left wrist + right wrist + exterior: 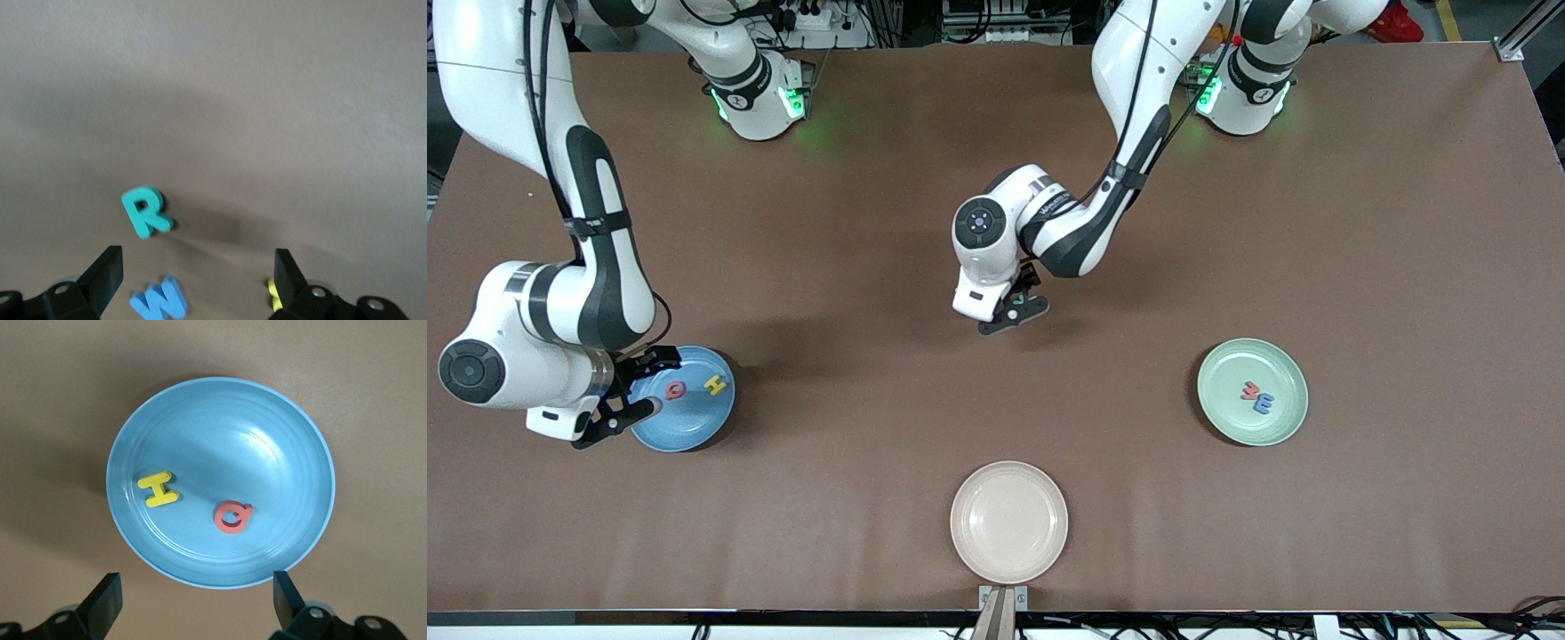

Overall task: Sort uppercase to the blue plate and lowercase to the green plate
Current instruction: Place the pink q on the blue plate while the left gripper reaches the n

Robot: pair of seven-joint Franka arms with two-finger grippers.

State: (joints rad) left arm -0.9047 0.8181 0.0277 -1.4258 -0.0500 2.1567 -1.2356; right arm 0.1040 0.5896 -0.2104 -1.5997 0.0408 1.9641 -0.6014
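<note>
Right gripper, fingers spread, hovers over the blue plate holding yellow H and red Q; left gripper, also spread, hangs above teal R.

My table is covered in plain brown. Three plates rest on it: the blue plate toward my right arm's end, the green plate toward my left arm's end, and a cream plate between them, nearest the front camera. Loose on the brown near mid-table lie a teal R, a blue W just beside it, and something yellow, mostly hidden.
</note>
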